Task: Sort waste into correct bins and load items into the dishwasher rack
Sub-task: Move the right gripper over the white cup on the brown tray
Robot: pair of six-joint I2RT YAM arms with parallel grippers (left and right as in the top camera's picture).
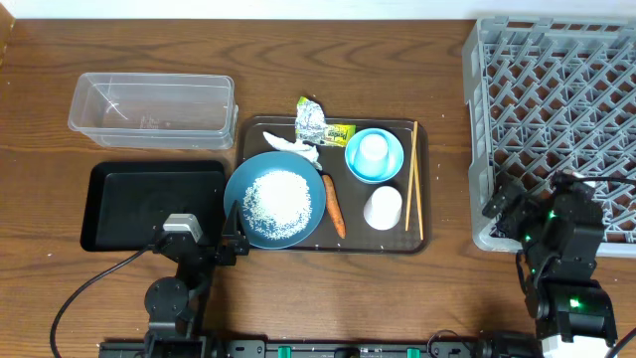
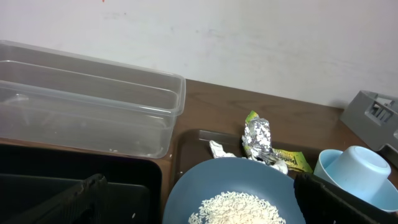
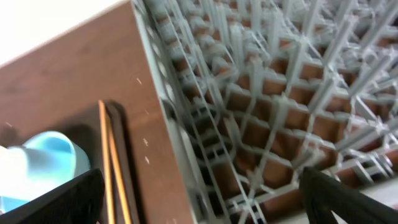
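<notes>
Waste, namely tissue [image 1: 298, 149], foil wrapper [image 1: 313, 121], carrot [image 1: 334, 207] and rice [image 1: 278, 199] on the blue plate [image 1: 298, 235], lies on the brown serving tray [image 1: 393, 122] at the middle of the wooden surface [image 1: 40, 149]; clear tub [image 1: 149, 78] and black tray [image 1: 139, 204] lie left; grey rack [image 1: 556, 99] fills the right edge, bare wood between it and the serving tray; a white wall [image 2: 249, 37] stands beyond; left tool [image 2: 198, 183] and right tool [image 3: 202, 177] gape wide, empty, at the near edge.

Overhead view looks straight down from high above the whole counter [image 1: 298, 70]. Left wrist view sits low and close, facing the back wall [image 2: 217, 37] across the clear tub [image 2: 93, 106] and blue plate [image 2: 186, 193]. Right wrist view tilts down, close over the rack [image 3: 280, 93] corner. Overhead shares all three.
</notes>
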